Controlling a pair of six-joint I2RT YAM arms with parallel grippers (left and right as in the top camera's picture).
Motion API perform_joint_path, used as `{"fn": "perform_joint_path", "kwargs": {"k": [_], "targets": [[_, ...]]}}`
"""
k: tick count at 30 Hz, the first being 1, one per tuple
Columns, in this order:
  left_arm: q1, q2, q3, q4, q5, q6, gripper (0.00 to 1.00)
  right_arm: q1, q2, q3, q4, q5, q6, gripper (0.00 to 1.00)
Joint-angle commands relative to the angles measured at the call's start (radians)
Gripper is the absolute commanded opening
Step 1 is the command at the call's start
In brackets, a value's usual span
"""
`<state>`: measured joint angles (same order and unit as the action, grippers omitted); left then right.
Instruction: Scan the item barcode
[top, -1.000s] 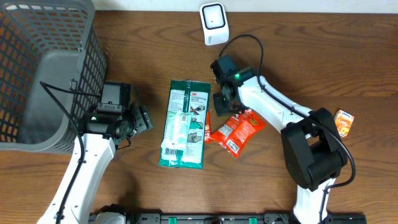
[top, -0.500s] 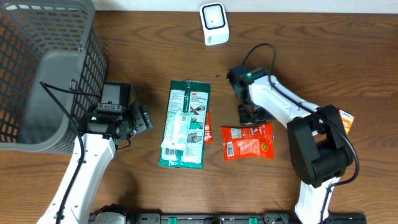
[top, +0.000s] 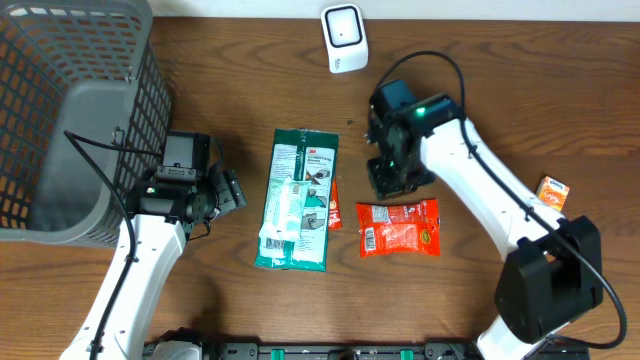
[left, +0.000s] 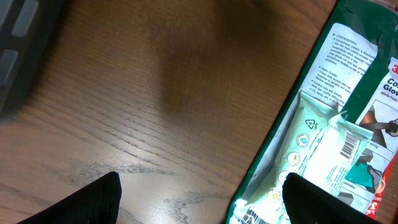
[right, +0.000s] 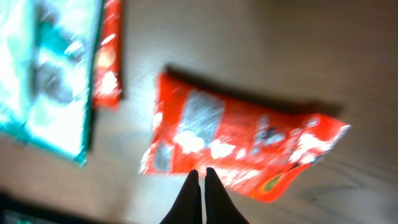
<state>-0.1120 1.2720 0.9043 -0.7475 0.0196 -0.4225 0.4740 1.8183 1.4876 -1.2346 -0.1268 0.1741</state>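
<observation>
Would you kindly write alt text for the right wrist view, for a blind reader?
The shut, empty right hand hangs above a red snack packet on the wooden table. A green package and a small red sachet lie at the left edge; the picture is blurred.

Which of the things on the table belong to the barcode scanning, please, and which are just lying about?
Job, most likely: scanner; red bag, by the shut right gripper.
Lying about: green pack; small red packet; basket; orange box.
</observation>
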Motion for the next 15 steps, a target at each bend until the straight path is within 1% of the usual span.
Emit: {"fn": "perform_joint_path", "kwargs": {"k": [1,5,12,15], "targets": [[0.004,0.002,0.001,0.001,-0.009,-0.003,0.84,0.069,0.014,-0.037,-0.008,-0.066,-0.033,0.01],[0.004,0.002,0.001,0.001,-0.009,-0.003,0.84,0.145,0.014,-0.114,0.002,-0.066,-0.028,0.01],[0.004,0.002,0.001,0.001,-0.009,-0.003,0.84,0.240,0.014,-0.257,0.043,-0.065,0.025,0.01],[0.004,0.002,0.001,0.001,-0.009,-0.003,0.84,0.269,0.014,-0.311,0.093,-0.066,0.031,0.02]]}}
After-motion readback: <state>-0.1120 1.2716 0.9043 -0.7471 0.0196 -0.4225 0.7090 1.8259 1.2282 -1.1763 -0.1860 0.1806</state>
